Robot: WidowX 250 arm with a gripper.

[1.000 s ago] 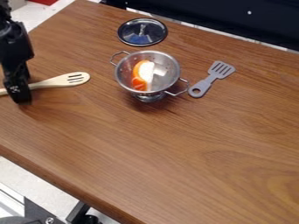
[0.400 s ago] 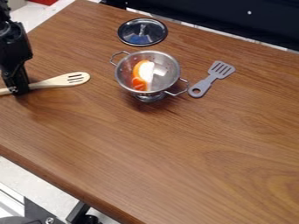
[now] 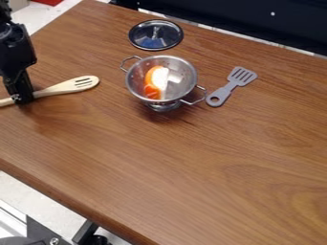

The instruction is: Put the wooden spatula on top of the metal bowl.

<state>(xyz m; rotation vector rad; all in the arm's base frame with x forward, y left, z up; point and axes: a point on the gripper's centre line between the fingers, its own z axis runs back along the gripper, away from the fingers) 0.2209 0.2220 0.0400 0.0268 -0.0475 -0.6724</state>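
So the black robot gripper [image 3: 24, 100] is hanging at the handle of the pale wooden slotted spatula [image 3: 69, 86], and it's gripping it. The spatula's sitting well apart from the shiny, round metal bowl [image 3: 182, 81].

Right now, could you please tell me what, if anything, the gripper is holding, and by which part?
The gripper appears to hold the wooden spatula by its handle, back from the slotted head.

On desk [image 3: 191, 167]: spatula [image 3: 67, 86], at end effector [image 3: 23, 99], left to right; farther right, bowl [image 3: 182, 79], food [image 3: 152, 90] inside, then turner [image 3: 231, 86]; lid [image 3: 144, 37], right and behind
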